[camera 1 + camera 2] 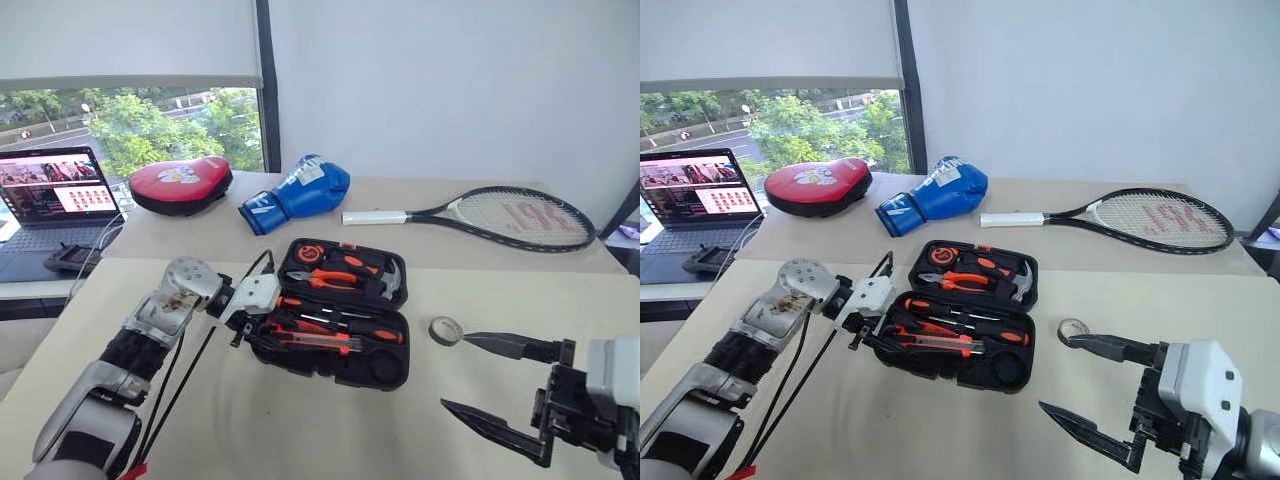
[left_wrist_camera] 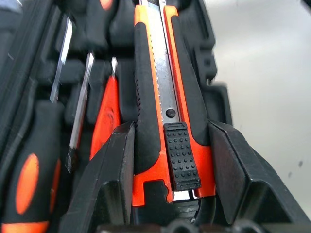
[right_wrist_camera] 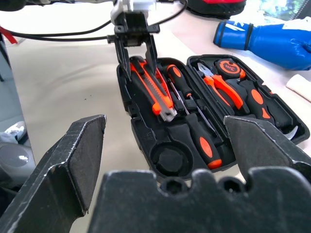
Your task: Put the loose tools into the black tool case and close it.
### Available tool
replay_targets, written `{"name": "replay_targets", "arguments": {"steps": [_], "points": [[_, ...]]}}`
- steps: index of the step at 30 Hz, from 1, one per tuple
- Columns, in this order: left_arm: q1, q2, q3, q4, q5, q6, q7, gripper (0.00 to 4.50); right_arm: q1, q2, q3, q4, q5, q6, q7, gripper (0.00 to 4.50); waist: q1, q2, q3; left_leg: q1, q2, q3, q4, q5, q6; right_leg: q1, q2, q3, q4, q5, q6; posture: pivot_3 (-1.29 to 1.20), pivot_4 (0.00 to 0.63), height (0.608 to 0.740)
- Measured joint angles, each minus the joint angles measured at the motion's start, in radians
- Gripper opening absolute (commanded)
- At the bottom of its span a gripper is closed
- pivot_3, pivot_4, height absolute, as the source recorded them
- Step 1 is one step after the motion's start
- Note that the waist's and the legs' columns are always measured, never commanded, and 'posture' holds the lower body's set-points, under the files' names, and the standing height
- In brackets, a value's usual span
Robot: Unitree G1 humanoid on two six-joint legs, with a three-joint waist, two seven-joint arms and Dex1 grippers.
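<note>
A pale beige table stands before a white wall and a window with green trees. In the left eye view the black moulded plastic tool case lies open at the table's middle. The left gripper sits at the case's left end. Beyond the case lie a blue boxing glove, a red padded mitt and a black tennis racket; an open laptop is far left of it. A small black tape roll lies just right of the case.

In the right eye view the right gripper hangs right of the case, its two black fingers wide apart, one fingertip close beside the tape roll.

In the left wrist view the left fingers flank the orange-black utility knife, which lies in the case; whether they press it I cannot tell. Orange-black handled screwdrivers lie beside it.

In the right wrist view the case's near half holds the knife and screwdrivers, with a round recess bare; the far half holds orange-handled pliers.
</note>
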Motion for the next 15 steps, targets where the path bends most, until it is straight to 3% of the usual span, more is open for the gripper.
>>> {"name": "replay_targets", "arguments": {"steps": [10,12,13,15], "points": [[-0.02,-0.026,-0.008,0.024,0.065,-0.065,-0.017,1.77,-0.035,-0.012,0.005,0.026,-0.004,-0.003,0.038,4.5,0.001,0.0,0.0,-0.001,0.001,0.0,0.005,-0.001,0.002,0.0,-0.001,0.0,0.001,0.001,0.002,0.0,0.15,0.74],[-0.02,-0.038,-0.008,0.025,0.064,-0.059,-0.017,2.78,-0.042,-0.012,0.009,0.032,-0.007,-0.003,0.039,4.5,0.002,0.0,0.0,-0.001,0.001,0.0,0.005,-0.001,0.002,0.0,-0.001,0.0,0.001,0.001,0.002,0.0,0.15,0.74],[-0.02,-0.042,-0.004,0.025,0.06,-0.048,-0.016,2.94,-0.044,-0.012,0.011,0.034,-0.011,-0.003,0.04,4.5,0.001,0.0,0.0,-0.002,0.001,0.0,0.005,-0.001,0.002,0.0,-0.001,0.0,0.001,0.001,0.002,0.0,0.15,0.74],[-0.02,-0.05,0.009,0.022,0.051,-0.019,-0.015,3.72,-0.046,-0.012,0.013,0.036,-0.014,-0.003,0.042,4.5,0.001,0.0,0.0,-0.002,0.001,0.0,0.005,-0.001,0.002,0.0,-0.001,0.0,0.001,0.001,0.002,0.0,0.15,0.74]]}}
